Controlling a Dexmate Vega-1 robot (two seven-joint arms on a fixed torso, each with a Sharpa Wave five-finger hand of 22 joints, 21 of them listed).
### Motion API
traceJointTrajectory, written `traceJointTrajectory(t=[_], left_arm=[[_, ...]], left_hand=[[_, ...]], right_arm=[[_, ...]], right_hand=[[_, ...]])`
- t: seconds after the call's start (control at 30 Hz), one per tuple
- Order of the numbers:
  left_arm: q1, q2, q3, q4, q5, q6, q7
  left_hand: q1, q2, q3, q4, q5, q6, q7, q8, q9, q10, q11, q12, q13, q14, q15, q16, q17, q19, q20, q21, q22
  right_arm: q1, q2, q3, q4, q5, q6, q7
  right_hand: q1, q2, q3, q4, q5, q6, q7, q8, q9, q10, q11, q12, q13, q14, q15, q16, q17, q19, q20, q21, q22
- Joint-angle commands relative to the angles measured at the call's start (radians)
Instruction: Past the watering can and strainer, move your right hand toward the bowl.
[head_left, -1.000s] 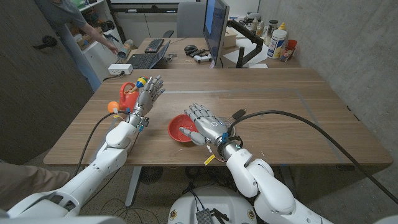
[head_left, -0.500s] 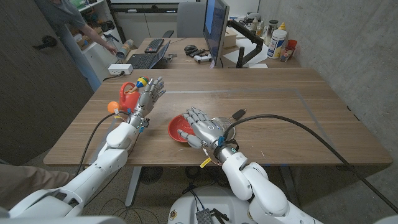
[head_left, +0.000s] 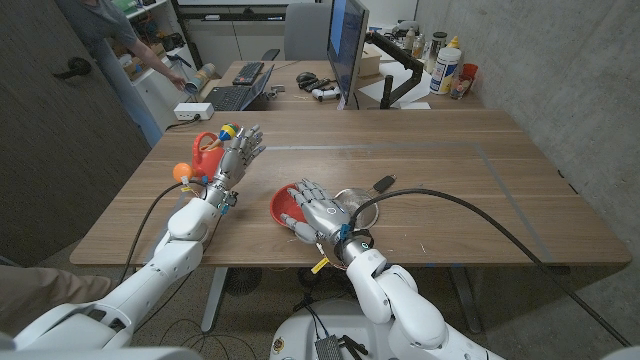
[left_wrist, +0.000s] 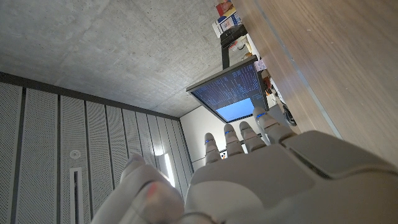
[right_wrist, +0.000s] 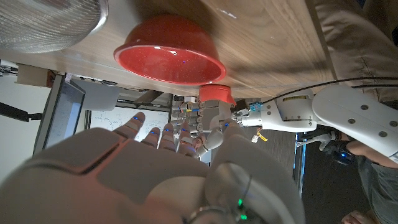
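The red bowl (head_left: 282, 206) sits near the table's front edge, and my right hand (head_left: 318, 212) hovers over its right side with fingers spread, holding nothing. Just right of that hand lies the metal mesh strainer (head_left: 359, 199). The red watering can (head_left: 206, 153) stands at the left, with my left hand (head_left: 238, 150) raised beside it, fingers apart and empty. In the right wrist view the bowl (right_wrist: 171, 59) lies just beyond my right hand (right_wrist: 143, 174), with the strainer (right_wrist: 53, 25) to one side and the watering can (right_wrist: 216, 94) further off.
An orange ball (head_left: 181, 172) lies by my left forearm. A thick black cable (head_left: 480, 200) arcs over the table's right half. A monitor (head_left: 347, 45), keyboard (head_left: 231, 97) and bottles (head_left: 447, 65) stand on the desk behind. A person (head_left: 120, 40) bends at the back left.
My right hand has moved left from over the strainer to over the bowl's right side, uncovering the strainer. The left hand has stayed in place.
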Motion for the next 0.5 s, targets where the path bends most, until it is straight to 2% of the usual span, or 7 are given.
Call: traceJointTrajectory(t=[0.03, 0.5], left_arm=[[-0.008, 0.000, 0.001, 0.018, -0.008, -0.005, -0.026], [-0.015, -0.008, 0.008, 0.043, 0.000, -0.020, -0.032]], left_hand=[[0.007, -0.001, -0.003, -0.003, 0.010, 0.004, 0.003, 0.006, 0.003, 0.001, -0.005, 0.001, 0.003, -0.005, -0.049, 0.002, 0.002, 0.001, -0.007, 0.004, 0.004], [0.008, -0.001, -0.007, -0.003, 0.012, -0.013, 0.000, -0.003, 0.003, 0.002, -0.006, 0.001, 0.003, -0.003, -0.049, 0.003, 0.002, 0.002, -0.007, 0.004, 0.004]], right_arm=[[0.040, 0.028, -0.048, 0.043, 0.004, -0.019, 0.024], [0.084, 0.027, -0.068, 0.080, 0.063, -0.007, 0.054]], right_hand=[[0.016, 0.013, 0.014, -0.001, -0.003, -0.004, 0.004, 0.001, 0.004, -0.011, -0.002, 0.000, 0.004, -0.040, -0.011, 0.005, 0.003, -0.002, 0.001, 0.003, 0.004], [0.022, 0.011, 0.029, -0.001, -0.006, -0.013, 0.006, -0.001, 0.004, -0.014, 0.003, -0.001, 0.004, -0.041, -0.008, 0.005, 0.003, -0.004, 0.002, 0.001, 0.004]])
